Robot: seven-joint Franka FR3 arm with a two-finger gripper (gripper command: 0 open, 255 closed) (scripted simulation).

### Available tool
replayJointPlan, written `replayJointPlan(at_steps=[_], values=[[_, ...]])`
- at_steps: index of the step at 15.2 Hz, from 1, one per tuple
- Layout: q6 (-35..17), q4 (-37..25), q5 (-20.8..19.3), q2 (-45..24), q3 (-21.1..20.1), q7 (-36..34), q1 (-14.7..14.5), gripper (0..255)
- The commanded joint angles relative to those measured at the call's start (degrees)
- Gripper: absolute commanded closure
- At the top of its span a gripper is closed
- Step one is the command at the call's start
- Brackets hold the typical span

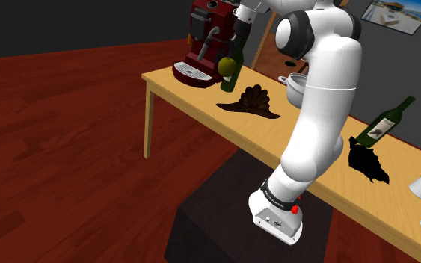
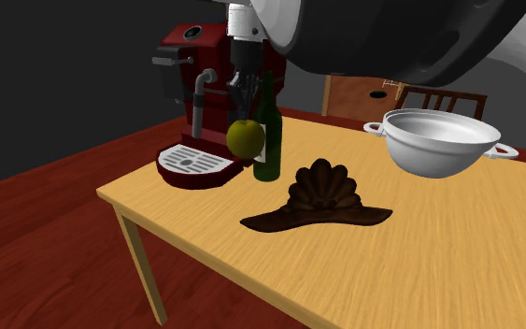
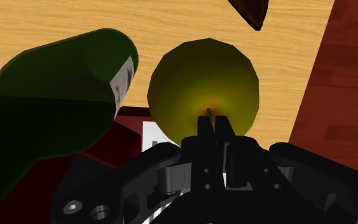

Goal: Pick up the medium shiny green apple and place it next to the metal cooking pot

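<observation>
Gripping yellow-green apple (image 2: 246, 138) in hand (image 3: 213, 122) | wooden table (image 2: 457, 262) | red-brown plank floor (image 1: 59, 149) | dark wall (image 1: 51, 22)

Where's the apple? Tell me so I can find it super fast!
Look at the wooden table, at the end with the big red coffee machine. Right beside it stands a dark green bottle, and the apple hangs in front of it, under the black gripper. It is the only round, yellow-green thing there.

Dark grey wall (image 1: 51, 22), reddish plank floor (image 1: 51, 157), light wooden table (image 1: 235, 123)
</observation>
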State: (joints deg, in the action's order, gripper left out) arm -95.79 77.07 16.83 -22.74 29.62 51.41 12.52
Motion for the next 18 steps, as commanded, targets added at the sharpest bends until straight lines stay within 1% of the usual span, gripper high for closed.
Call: replayJointPlan(at_steps=[1,11,15,18], values=[[1.75,-2.06,0.09,-0.31,0.00,-0.26,0.31,255],[10.87,-13.69,1.19,-2.79,-0.08,-1.16,2.75,255],[15.20,-20.00,2.16,-4.74,-0.28,-1.60,4.41,255],[18.97,-25.94,3.21,-6.84,-0.59,-2.06,6.17,255]])
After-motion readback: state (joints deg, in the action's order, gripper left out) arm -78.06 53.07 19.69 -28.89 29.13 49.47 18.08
